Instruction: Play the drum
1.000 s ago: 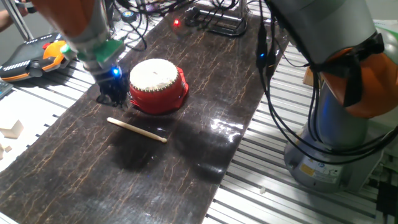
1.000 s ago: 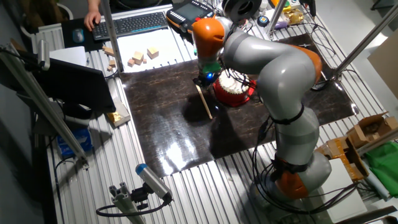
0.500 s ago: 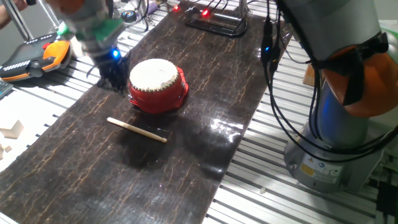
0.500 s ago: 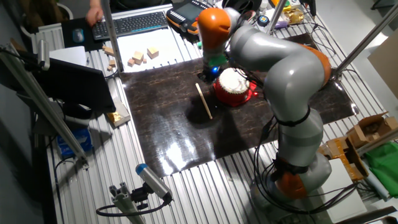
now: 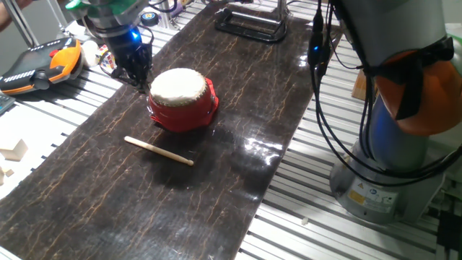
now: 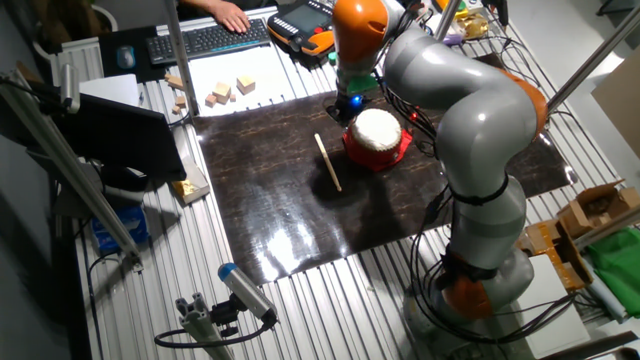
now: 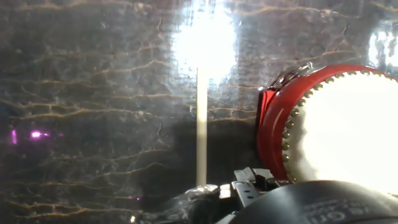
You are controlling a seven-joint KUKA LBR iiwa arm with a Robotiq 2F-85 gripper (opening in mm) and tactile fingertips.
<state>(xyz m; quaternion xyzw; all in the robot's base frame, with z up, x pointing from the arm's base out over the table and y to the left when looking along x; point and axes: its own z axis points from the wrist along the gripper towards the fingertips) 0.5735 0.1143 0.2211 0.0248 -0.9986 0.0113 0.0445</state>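
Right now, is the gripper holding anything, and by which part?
Nothing is held: the gripper hangs beside the drum, and the stick lies on the mat.

A robotics lab. The arm (image 6: 470,110) stands on a slotted aluminium table (image 6: 330,300). Cables (image 5: 325,123), a keyboard (image 6: 205,38) and a teach pendant (image 5: 36,65) lie around.

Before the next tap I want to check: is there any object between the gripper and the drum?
Nothing visible. The gripper hangs beside the drum, well above its skin. The wooden stick lies apart on the mat.
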